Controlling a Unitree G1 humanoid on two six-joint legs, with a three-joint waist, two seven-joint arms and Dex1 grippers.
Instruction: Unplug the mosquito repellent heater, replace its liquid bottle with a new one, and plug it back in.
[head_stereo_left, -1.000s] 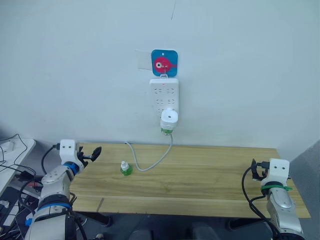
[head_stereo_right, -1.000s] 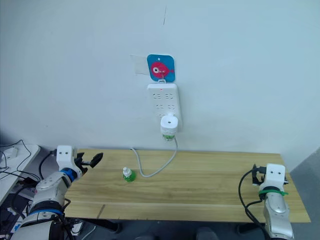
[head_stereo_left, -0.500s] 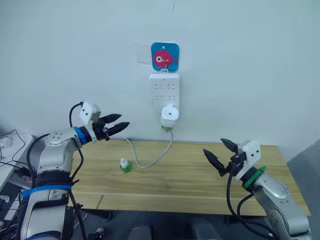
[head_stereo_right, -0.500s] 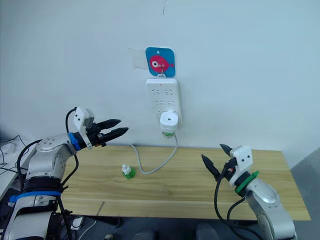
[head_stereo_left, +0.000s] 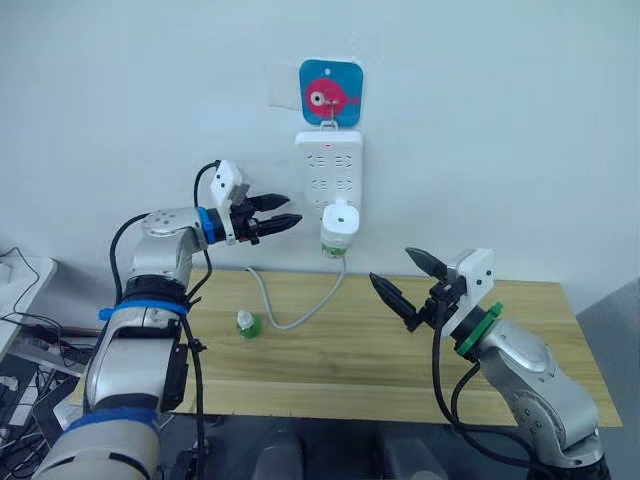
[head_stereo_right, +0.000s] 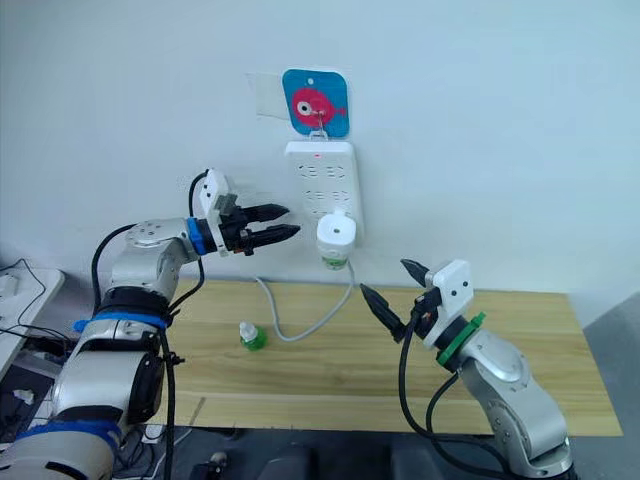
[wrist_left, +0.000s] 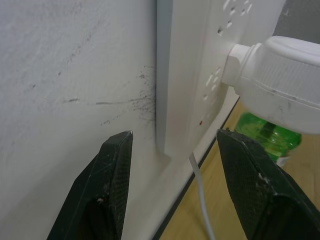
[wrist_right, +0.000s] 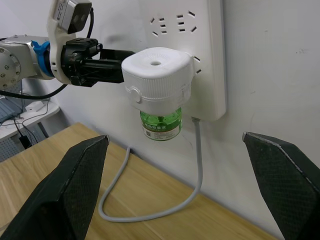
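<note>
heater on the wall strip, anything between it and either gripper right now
Nothing visible. The left gripper is open beside the power strip, the right gripper open below the mosquito repellent heater; only open air lies between.

A light wooden table (head_stereo_left: 400, 350) with a plank-grain top stands against the pale wall. A small bottle of green liquid with a white cap (head_stereo_left: 247, 325) stands upright on it, toward the left half and near the back. Just beside the bottle, a grey-white cable (head_stereo_left: 290, 318) lies in a loose curve on the tabletop, then lifts off the wood and rises along the wall.
</note>
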